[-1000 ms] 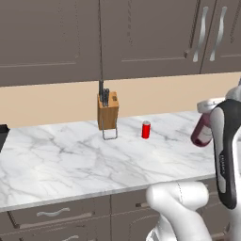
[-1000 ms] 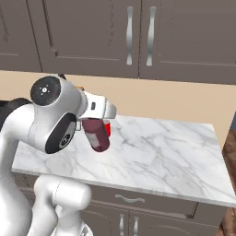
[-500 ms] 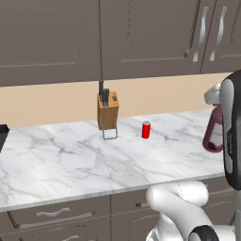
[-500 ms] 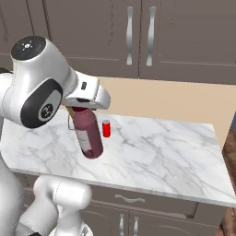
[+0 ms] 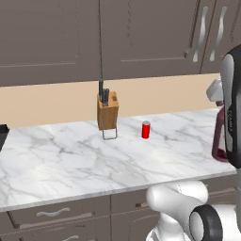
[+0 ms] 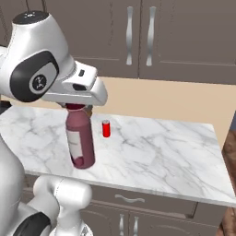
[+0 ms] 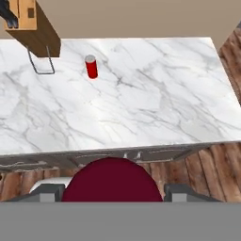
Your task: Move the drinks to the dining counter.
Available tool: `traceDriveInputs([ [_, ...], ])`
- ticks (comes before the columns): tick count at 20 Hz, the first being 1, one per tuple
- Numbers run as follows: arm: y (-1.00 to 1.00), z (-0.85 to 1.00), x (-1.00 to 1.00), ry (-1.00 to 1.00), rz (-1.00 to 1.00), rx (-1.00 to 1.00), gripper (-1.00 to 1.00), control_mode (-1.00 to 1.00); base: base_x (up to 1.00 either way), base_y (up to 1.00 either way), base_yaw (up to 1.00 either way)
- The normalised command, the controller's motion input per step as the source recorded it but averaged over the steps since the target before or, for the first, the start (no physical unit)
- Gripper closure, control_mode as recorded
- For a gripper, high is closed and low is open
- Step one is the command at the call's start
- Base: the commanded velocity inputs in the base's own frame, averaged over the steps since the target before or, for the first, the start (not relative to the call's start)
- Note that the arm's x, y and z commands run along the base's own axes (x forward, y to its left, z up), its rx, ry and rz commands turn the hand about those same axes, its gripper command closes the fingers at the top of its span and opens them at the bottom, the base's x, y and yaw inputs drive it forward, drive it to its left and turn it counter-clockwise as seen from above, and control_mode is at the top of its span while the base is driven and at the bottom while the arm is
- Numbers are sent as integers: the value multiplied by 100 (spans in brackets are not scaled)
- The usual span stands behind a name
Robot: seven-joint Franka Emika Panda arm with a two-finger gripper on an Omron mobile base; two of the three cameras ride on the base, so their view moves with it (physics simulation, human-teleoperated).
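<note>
1. The gripper (image 6: 76, 107) is clamped on the neck of the maroon bottle (image 6: 80, 140), just under its cap. The bottle hangs off the marble counter (image 6: 156, 152), nearly upright, with its base straight down.
2. In the hand view the bottle's rounded shoulder (image 7: 113, 181) sits between the two fingers, and the wooden floor shows beyond the counter's near edge.
3. The red can (image 5: 146, 130) stands upright on the counter, toward the back, just right of the knife block (image 5: 107, 111) and apart from it. It is untouched.
4. My judgement: one drink is in transit and the can is yet to be fetched.
5. Risk: the hold is high on the neck and the bottle hangs below it, so a fast swing or a jolt from the base could let it pivot or slip out.
6. Risk: the bottle's base hangs low near the counter edge; turning away without lifting could knock it against the slab.
7. Risk: a later reach for the can passes close to the knife block and could nudge it.
</note>
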Motion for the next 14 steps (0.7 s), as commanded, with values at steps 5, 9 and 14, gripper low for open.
traceDriveInputs([
  [5, 0, 0, 0, 0, 0, 0, 100, 100, -4, -48, -3],
  [9, 0, 0, 0, 0, 0, 0, 100, 100, 17, -94, -5],
  [14, 0, 0, 0, 0, 0, 0, 100, 100, 40, -100, -25],
])
